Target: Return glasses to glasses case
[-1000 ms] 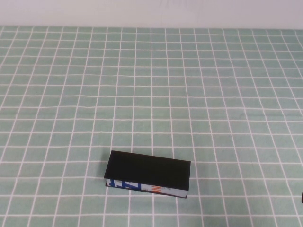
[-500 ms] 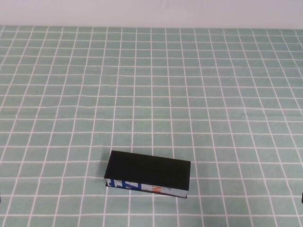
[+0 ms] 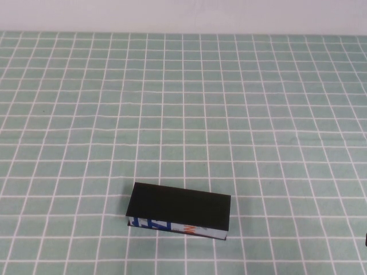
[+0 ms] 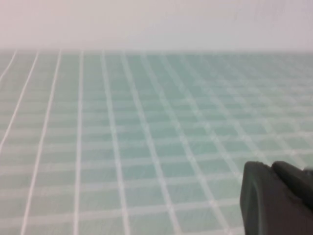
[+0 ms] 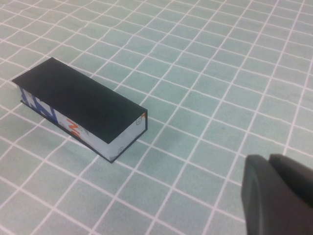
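Note:
The glasses case [image 3: 180,205] lies closed on the green checked cloth near the front middle, black lid on top, white front edge with blue and orange print facing me. It also shows in the right wrist view [image 5: 78,100]. The glasses are not in view. My right gripper [image 5: 269,161] is shut and empty, low over the cloth to the right of the case and apart from it; only a dark sliver of it [image 3: 366,239] shows in the high view. My left gripper [image 4: 274,169] is shut and empty over bare cloth, outside the high view.
The green cloth with white grid lines [image 3: 183,114] covers the whole table up to a pale wall [image 3: 183,14] at the back. Nothing else lies on it.
A dark sliver of the left arm showed at the high view's left edge half a second ago and is gone now. The case has not moved.

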Robot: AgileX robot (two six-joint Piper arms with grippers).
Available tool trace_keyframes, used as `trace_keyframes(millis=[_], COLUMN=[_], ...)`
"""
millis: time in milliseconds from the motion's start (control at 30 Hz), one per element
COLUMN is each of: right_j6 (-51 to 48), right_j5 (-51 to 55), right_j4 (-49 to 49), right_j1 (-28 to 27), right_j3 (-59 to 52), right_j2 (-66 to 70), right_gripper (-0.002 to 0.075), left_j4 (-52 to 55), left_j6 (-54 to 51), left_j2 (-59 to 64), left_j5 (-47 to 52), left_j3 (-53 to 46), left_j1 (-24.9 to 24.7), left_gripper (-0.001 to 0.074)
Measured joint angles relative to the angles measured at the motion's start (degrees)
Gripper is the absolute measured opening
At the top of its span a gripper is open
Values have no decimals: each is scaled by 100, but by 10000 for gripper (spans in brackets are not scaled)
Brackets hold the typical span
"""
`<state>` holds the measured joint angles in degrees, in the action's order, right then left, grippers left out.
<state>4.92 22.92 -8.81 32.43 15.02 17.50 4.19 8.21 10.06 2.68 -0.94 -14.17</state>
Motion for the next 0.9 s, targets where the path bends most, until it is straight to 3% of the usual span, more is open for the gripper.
trace_keyframes(millis=[267, 367, 900], right_j6=[0, 0, 0], right_j5=[0, 10, 10], right_j4=[0, 0, 0], right_j1=[0, 0, 0], right_j3=[0, 0, 0], right_j2=[0, 0, 0], right_gripper=[-13, -13, -13], left_j4=[6, 153, 436], left_j6=[23, 16, 26], left_j2=[-1040, -1053, -1053], left_j5=[1680, 1765, 1802], left_j3=[-51, -51, -51], left_j1=[631, 836, 847], left_gripper=[-2, -2, -2])
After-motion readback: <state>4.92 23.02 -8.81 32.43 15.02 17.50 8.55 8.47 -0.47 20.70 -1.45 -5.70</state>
